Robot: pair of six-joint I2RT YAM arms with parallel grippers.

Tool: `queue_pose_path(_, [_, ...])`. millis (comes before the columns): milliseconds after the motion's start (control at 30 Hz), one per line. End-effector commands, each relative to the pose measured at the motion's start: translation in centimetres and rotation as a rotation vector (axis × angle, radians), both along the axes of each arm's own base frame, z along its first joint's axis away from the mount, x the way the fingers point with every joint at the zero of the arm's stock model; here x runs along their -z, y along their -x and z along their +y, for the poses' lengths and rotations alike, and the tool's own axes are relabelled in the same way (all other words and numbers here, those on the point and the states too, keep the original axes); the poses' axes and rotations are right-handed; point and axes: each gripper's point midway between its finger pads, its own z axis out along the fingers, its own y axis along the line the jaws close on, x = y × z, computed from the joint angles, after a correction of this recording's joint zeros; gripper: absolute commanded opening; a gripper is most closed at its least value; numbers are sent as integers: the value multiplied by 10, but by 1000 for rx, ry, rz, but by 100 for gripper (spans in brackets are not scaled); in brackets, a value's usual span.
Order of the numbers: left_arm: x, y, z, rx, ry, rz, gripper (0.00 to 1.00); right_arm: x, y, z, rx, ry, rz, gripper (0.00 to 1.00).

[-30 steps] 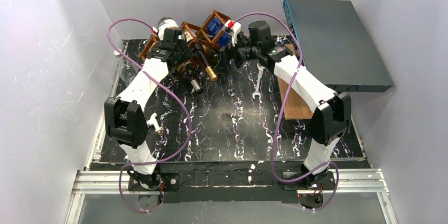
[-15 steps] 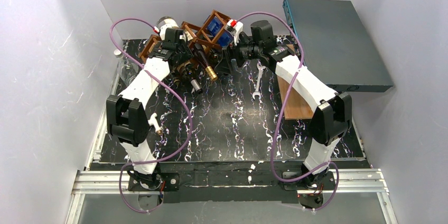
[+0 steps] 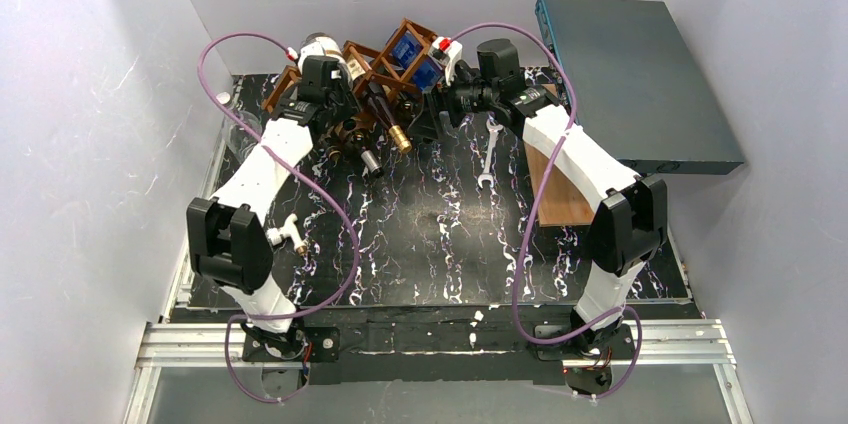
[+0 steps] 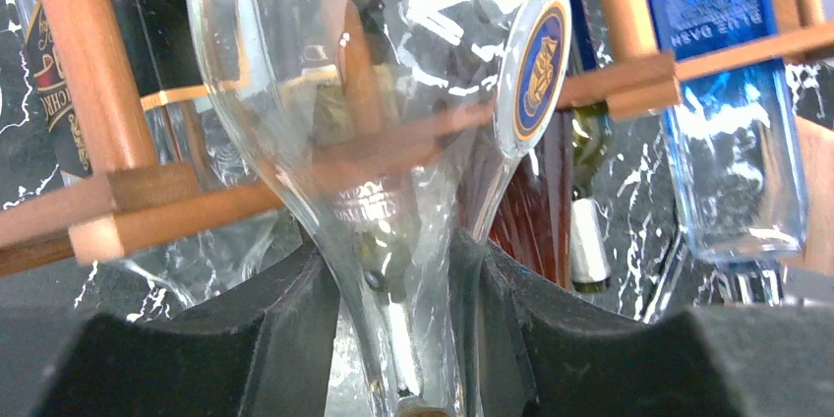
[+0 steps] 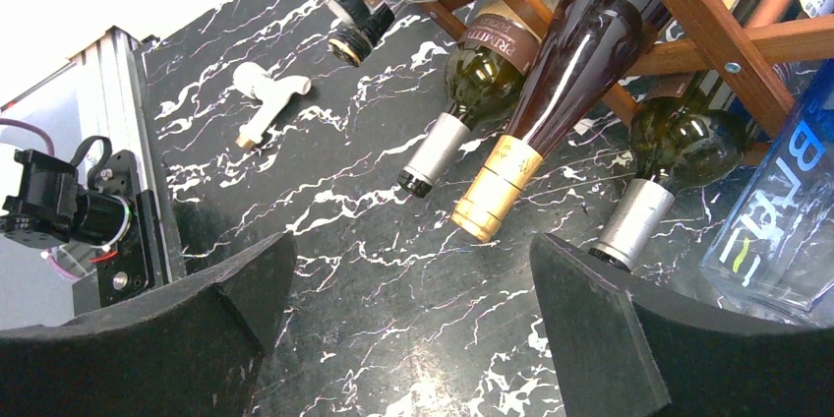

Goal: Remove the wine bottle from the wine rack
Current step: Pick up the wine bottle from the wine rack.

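Note:
The reddish-brown wine rack (image 3: 385,62) stands at the back of the table and holds several bottles. My left gripper (image 3: 325,84) is at the rack's left end, shut on the neck of a clear glass wine bottle (image 4: 393,142) that is held above the rack slats (image 4: 187,206). The bottle's base (image 3: 318,44) sticks out behind the rack. My right gripper (image 3: 440,109) is open and empty at the rack's right front. In its wrist view the right gripper (image 5: 413,260) hangs over bare table near a gold-capped dark bottle (image 5: 551,112) and two silver-capped ones.
A blue glass bottle (image 5: 787,201) sits in the rack's right cell. A wrench (image 3: 488,154), a flat wooden board (image 3: 560,184) and a grey box (image 3: 640,74) lie to the right. A small white object (image 3: 290,234) lies front left.
My left arm's elbow has swung out to the left and its gripper has risen slightly, still shut on the clear bottle's neck. The right arm has hardly moved.

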Motion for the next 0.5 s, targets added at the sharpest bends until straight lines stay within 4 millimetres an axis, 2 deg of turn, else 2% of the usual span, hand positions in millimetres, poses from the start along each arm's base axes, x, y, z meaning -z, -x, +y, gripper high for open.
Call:
queue_pose_path(0, [-69,11,-4,77,-8,-206,0,-27,6,-2,-17,-57,-53,98])
queue_pose_path(200, [-77,17,-1,103,-42,-249,0,-24,7,-2,-20,-59,-53,99])
queue_pose_path(467, [-106,24,4,116,-66,-333,0,-22,7,-1,-26,-60,-51,98])
